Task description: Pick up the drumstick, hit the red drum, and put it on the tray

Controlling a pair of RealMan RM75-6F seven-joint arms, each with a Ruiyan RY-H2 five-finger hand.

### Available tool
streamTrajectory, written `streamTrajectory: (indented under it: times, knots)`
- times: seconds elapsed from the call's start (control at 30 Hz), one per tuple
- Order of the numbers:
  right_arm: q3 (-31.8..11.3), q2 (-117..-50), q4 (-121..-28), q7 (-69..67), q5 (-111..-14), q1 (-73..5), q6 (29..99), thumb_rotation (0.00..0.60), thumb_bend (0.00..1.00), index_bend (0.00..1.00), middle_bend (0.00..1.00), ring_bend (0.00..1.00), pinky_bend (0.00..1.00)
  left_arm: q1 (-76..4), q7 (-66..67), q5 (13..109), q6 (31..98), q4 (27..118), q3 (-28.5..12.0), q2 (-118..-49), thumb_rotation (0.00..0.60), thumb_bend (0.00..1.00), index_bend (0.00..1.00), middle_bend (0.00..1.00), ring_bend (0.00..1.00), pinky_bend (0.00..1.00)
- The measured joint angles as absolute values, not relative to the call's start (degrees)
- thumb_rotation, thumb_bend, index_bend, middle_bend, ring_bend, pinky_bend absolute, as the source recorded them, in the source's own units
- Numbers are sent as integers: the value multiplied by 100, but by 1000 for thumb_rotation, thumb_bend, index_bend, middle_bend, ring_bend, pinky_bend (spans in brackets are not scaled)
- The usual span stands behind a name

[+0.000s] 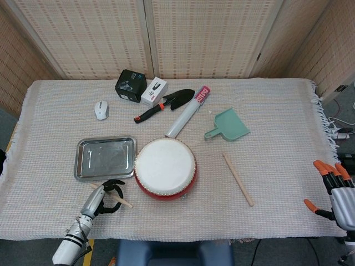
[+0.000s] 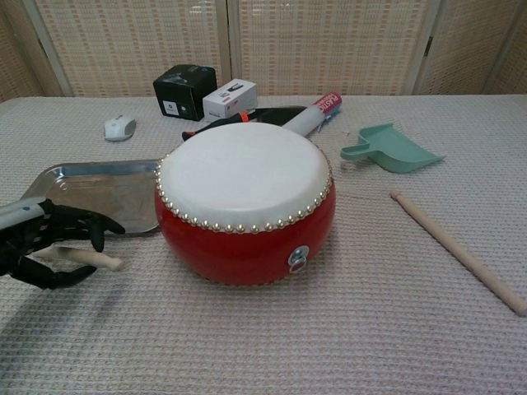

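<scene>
The red drum (image 1: 165, 167) (image 2: 247, 239) with its white skin stands at the front middle of the table. Left of it lies the empty metal tray (image 1: 79, 162) (image 2: 49, 175). My left hand (image 1: 101, 199) (image 2: 43, 247) is in front of the tray, left of the drum, with its dark fingers curled around a short wooden drumstick (image 1: 123, 201) (image 2: 92, 258) that points towards the drum's base. A second drumstick (image 1: 238, 179) (image 2: 458, 249) lies loose to the right of the drum. My right hand (image 1: 334, 189) hovers at the table's right edge, fingers spread, holding nothing.
At the back are a white mouse (image 1: 101, 110), a black box (image 1: 131, 85), a white box (image 1: 154, 91), a garden trowel (image 1: 165, 103), a rolled tube (image 1: 187, 112) and a green dustpan (image 1: 229, 124). The cloth's front edge runs just below my left hand.
</scene>
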State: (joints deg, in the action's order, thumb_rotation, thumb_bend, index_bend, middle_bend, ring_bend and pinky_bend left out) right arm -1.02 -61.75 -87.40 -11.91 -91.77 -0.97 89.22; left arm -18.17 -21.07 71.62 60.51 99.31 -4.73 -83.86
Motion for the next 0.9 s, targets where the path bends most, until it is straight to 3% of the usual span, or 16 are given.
streamTrajectory:
  times: [0.47, 0.7, 0.9]
  knots:
    - [-64, -6129, -8914, -1020, -9212, -67, 8954, 600, 182, 67, 69, 0, 54, -1728, -8111, 8415, 5525, 9861, -573, -7288, 600, 355, 620, 305, 152, 132]
    - [-59, -6137, -8985, -921, -9183, -54, 8945, 600, 183, 67, 69, 0, 54, -2004, -10325, 8973, 5346, 9170, -403, -7178, 600, 354, 620, 404, 303, 263]
    - [-54, -6146, -9006, -886, -9154, -28, 8955, 600, 183, 67, 69, 0, 54, -2339, -11618, 9097, 5186, 8283, -223, -7369, 600, 355, 615, 448, 356, 305]
